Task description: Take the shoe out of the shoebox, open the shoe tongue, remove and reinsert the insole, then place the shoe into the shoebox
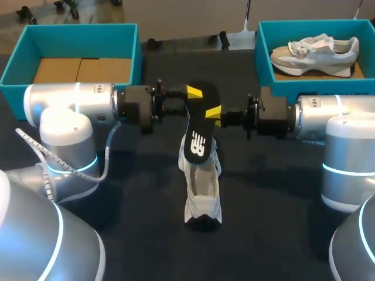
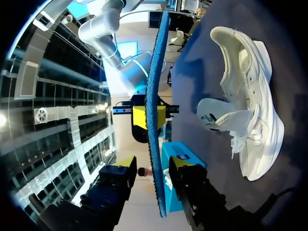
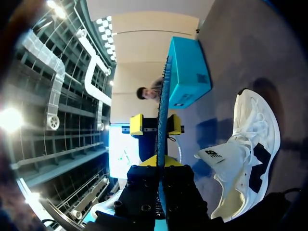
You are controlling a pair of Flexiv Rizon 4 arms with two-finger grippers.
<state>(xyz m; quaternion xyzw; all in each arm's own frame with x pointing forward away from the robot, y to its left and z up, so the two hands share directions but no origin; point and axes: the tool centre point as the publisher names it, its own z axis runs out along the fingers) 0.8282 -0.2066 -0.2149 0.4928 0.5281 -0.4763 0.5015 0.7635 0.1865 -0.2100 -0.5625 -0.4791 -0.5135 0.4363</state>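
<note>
A black insole (image 1: 198, 126) is held roughly flat above the white shoe (image 1: 203, 193), which lies on the dark table with its tongue pulled open. My right gripper (image 1: 215, 114) comes in from the right and is shut on one edge of the insole (image 3: 164, 96). Coming in from the left, my left gripper (image 1: 196, 96) straddles the opposite edge, with a small gap showing on each side of the insole (image 2: 155, 96) between its open fingers. In the left wrist view the shoe (image 2: 250, 106) lies beside the gripper (image 2: 153, 166). The right wrist view has the shoe (image 3: 250, 154) lying beside its gripper (image 3: 161, 166).
A teal shoebox (image 1: 76, 26) with a bare cardboard bottom stands at the back left. At the back right, a second teal shoebox (image 1: 263, 58) holds another pale shoe (image 1: 316, 51). Both arm bases fill the near corners.
</note>
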